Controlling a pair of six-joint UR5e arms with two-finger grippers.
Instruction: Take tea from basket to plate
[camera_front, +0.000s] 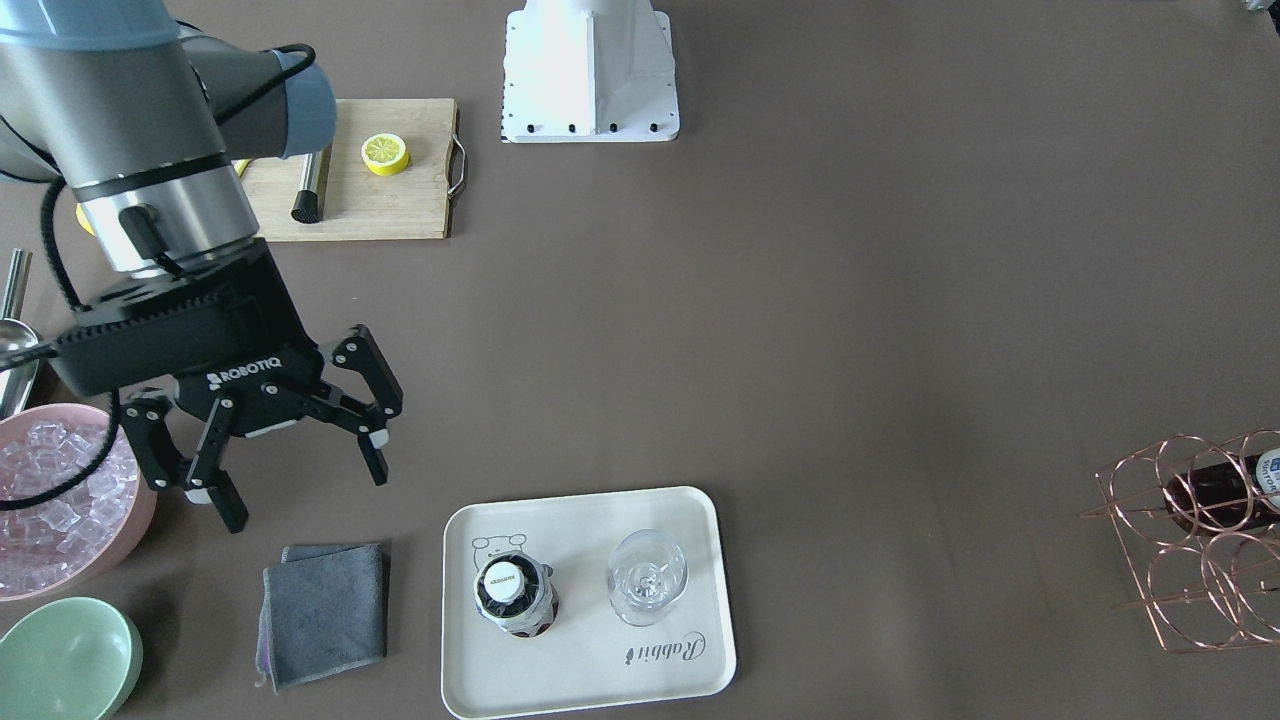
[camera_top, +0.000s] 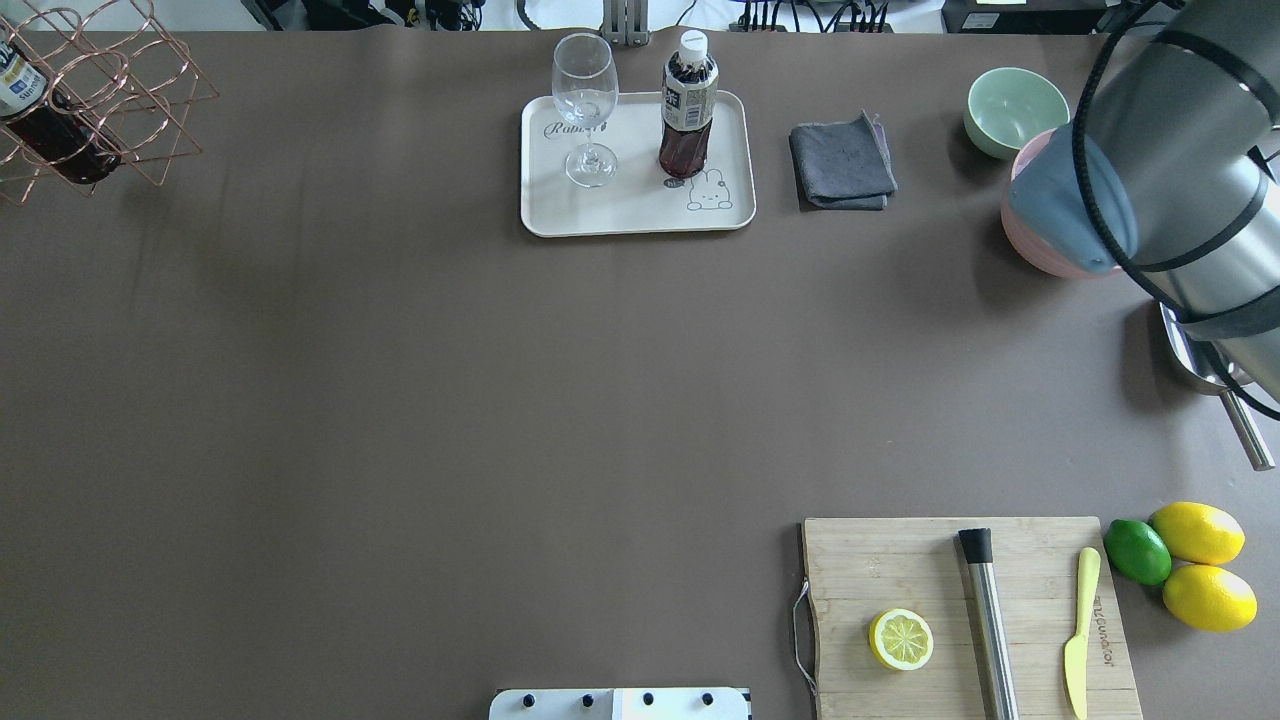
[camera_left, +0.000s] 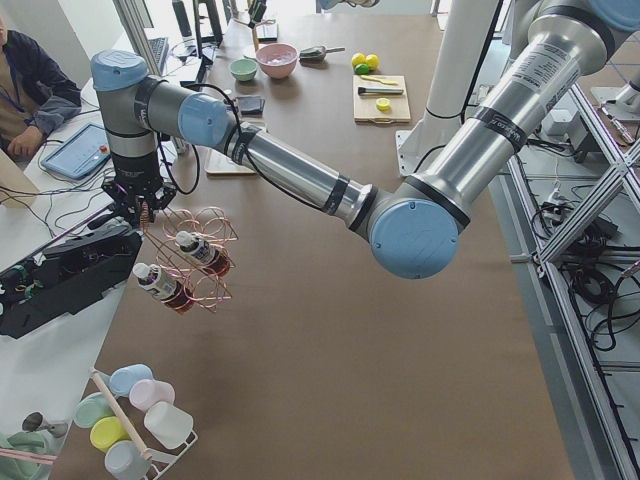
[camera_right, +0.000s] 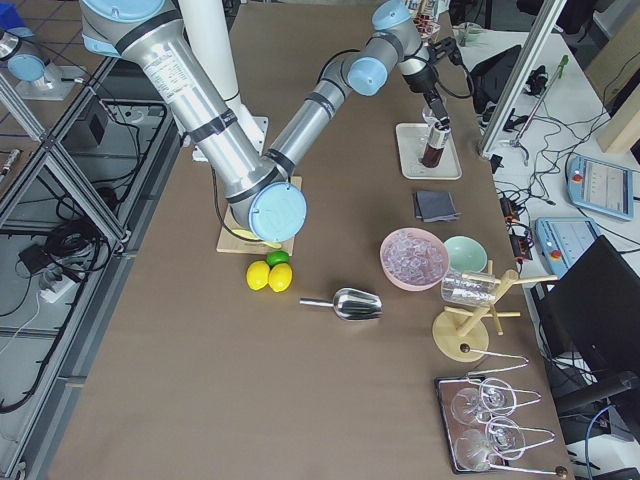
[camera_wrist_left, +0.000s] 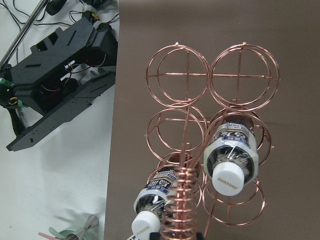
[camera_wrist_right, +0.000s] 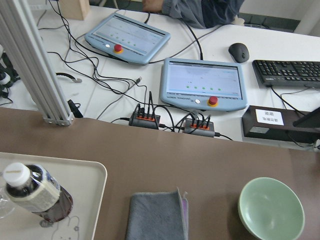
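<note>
Exterior front-facing view: my right gripper (camera_front: 305, 497) hangs wide open and empty over the table (camera_front: 800, 350), beside the plate (camera_front: 560, 662). The tea (camera_front: 515, 595) stands upright on the plate next to a wine glass (camera_front: 647, 578). Well away from the plate, my left gripper (camera_left: 140, 208) meets the handle of the basket (camera_left: 205, 268), which seems tilted. I cannot tell its grip.

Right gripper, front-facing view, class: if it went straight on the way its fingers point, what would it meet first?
Probably the grey cloth lying below the open right gripper. Depth is unclear, so it might reach bare table beside it.
</note>
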